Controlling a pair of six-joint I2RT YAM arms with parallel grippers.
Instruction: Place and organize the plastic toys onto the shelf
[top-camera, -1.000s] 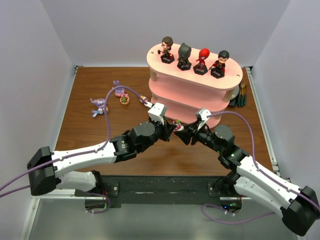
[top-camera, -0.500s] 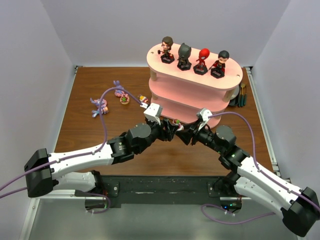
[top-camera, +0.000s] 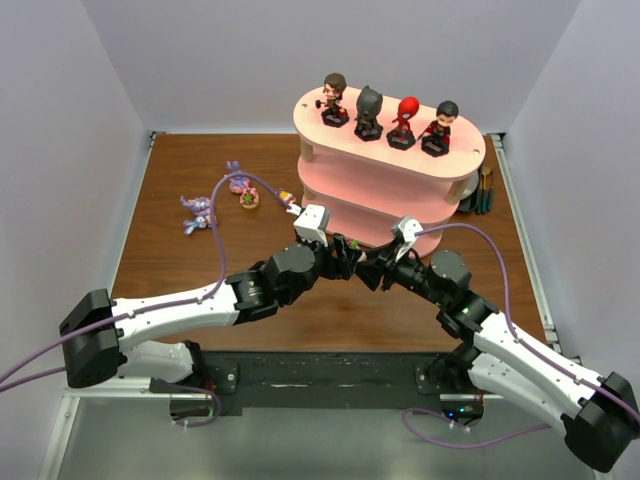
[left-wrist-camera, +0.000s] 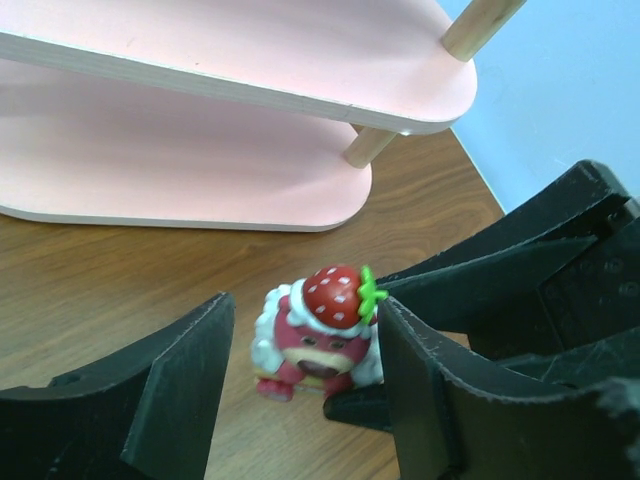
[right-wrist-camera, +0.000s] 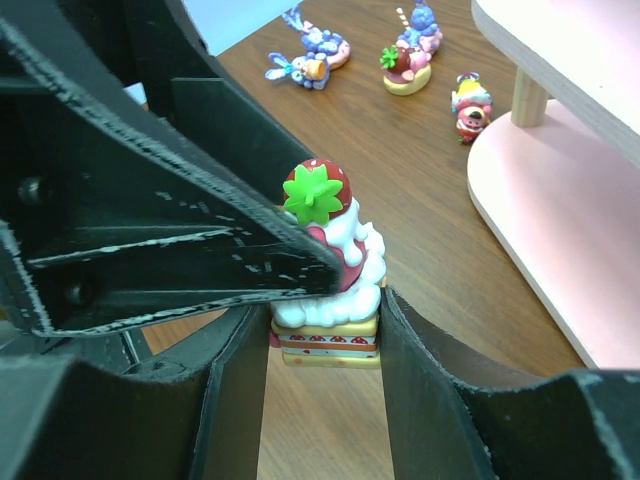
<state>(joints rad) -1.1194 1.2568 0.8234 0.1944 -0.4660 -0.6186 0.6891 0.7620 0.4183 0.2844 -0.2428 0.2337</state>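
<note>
Above the brown table (top-camera: 170, 270) just before the shelf (top-camera: 400, 185), your right gripper (right-wrist-camera: 322, 315) clamps the strawberry toy (left-wrist-camera: 320, 335), left gripper (left-wrist-camera: 300, 320) parted around it: handover looks complete, so next lift it onto a board.

4 big-head figs (top-camera: 369, 110), 3 tiny toys (left-wrist-camera: 320, 335), 3 purple critters (top-camera: 197, 213).

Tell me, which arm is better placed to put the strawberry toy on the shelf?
Right. The right gripper clamps the strawberry toy by its base, beside the shelf; the left gripper stands open around it.
</note>
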